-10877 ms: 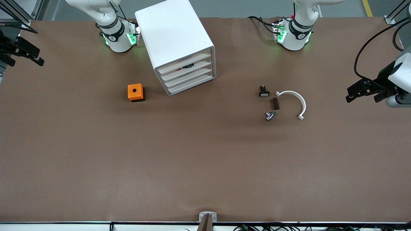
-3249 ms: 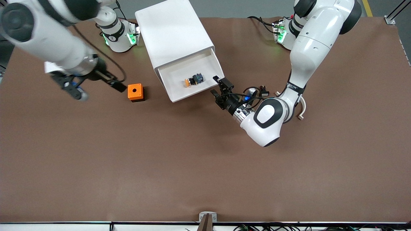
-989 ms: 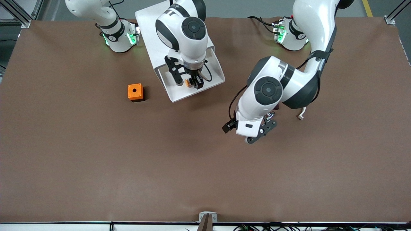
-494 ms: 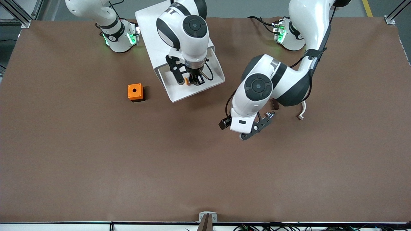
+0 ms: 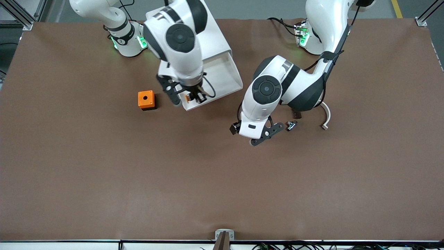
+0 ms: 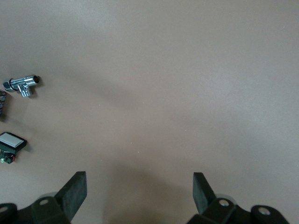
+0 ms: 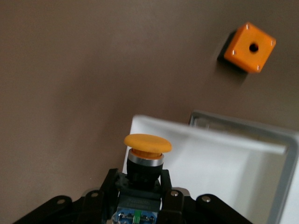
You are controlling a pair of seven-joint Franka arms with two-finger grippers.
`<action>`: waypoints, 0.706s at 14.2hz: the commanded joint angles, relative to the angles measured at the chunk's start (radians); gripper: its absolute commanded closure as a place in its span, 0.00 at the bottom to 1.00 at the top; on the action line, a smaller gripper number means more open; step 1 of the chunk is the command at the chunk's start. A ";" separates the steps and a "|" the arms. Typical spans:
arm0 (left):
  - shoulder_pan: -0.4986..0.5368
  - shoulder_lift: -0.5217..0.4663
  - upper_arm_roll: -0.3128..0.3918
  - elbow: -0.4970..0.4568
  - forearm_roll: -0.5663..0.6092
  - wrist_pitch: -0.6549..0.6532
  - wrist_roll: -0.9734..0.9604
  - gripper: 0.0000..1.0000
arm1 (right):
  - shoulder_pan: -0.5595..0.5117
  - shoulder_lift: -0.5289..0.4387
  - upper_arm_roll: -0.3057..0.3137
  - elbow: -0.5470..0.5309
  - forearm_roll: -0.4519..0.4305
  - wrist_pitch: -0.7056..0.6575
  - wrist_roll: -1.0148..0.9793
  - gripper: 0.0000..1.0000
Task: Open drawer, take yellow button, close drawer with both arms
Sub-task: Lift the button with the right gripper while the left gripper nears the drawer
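Observation:
The white cabinet (image 5: 208, 38) has its top drawer (image 5: 227, 78) pulled out, and the part of its tray that shows is bare. My right gripper (image 5: 187, 98) is shut on the button (image 5: 186, 98) and holds it in the air over the drawer's front corner. In the right wrist view the button's orange cap (image 7: 147, 142) and black body sit between the fingers of the right gripper (image 7: 145, 179), above the drawer's front wall (image 7: 210, 140). My left gripper (image 5: 267, 133) is open and empty over bare table beside the drawer; in the left wrist view (image 6: 138, 191) only table lies between its fingers.
An orange cube with a hole (image 5: 146, 99) sits on the table near the drawer's corner, seen too in the right wrist view (image 7: 250, 46). A chrome part (image 5: 290, 125), a white curved piece (image 5: 326, 116) and a black-and-white part (image 6: 10, 144) lie by the left arm.
The right gripper has lifted the button out of the drawer and carried it to the drawer's front corner nearest the orange cube. The left gripper has moved down and a long way toward the drawer.

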 commanded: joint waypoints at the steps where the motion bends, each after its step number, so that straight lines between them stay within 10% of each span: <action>1: 0.000 -0.037 -0.008 -0.042 0.015 0.009 -0.004 0.00 | -0.130 -0.019 0.013 0.033 0.020 -0.060 -0.278 1.00; 10: -0.081 -0.023 -0.057 -0.048 0.009 0.008 -0.001 0.00 | -0.561 0.024 0.010 -0.133 0.005 0.169 -1.187 1.00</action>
